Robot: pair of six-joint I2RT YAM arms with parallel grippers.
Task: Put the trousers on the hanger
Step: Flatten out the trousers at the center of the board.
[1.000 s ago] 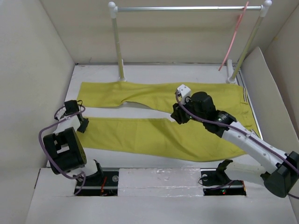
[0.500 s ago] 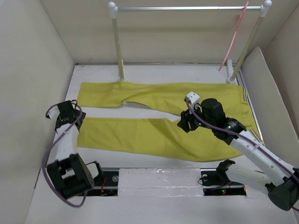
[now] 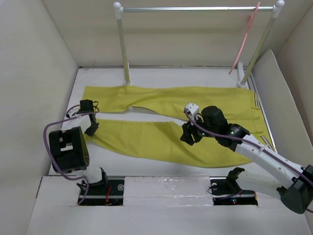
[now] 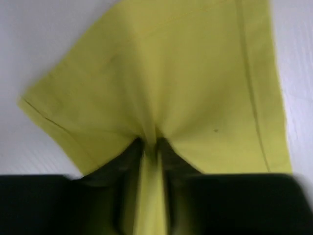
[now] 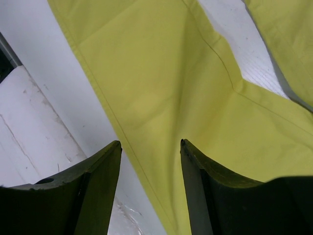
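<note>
Here, one trousers [image 3: 161, 100], one hanger [image 3: 244, 39], one rack [image 3: 195, 8]

Robot lab test cell. Plain pale wall panels [image 3: 34, 58] box in a white table [image 3: 176, 76] — left arm [image 3: 68, 149] and right arm [image 3: 266, 157], both cabled, bolted at its near edge. Small metal-rail rack [image 3: 195, 8] stands at the back.

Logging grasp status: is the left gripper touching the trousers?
Touching. In the left wrist view the left gripper pinches a raised fold of the trousers between its fingers.
</note>
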